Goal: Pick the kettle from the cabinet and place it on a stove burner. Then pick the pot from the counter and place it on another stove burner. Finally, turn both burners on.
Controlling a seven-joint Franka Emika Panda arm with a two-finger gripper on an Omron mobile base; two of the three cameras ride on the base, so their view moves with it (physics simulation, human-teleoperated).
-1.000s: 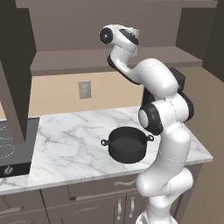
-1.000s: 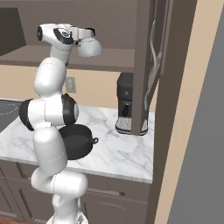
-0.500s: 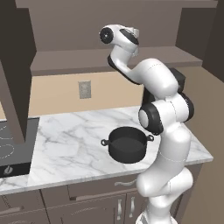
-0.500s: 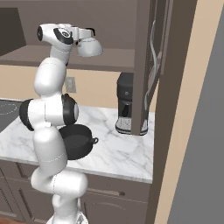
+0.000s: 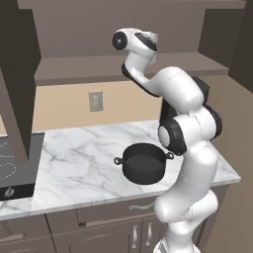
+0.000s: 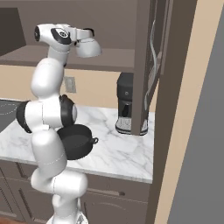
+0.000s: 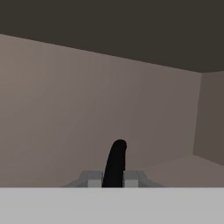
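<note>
White end effector (image 6: 89, 32): closed tight on the thin black handle (image 7: 117, 156), raised at the open cabinet (image 5: 104, 66).
Kettle (image 6: 89, 48): silver-grey dome hanging just beneath the end effector, above the shelf and well above the surface.
Pot (image 5: 143, 163): charcoal, lidless, on the marble surface (image 5: 74, 160) close in front of the arm.
Cooktop (image 5: 12, 168): dark glass at the surface's left end, well apart from the pot.
Coffee machine (image 6: 125, 105): black, at the back of the surface to the right.
</note>
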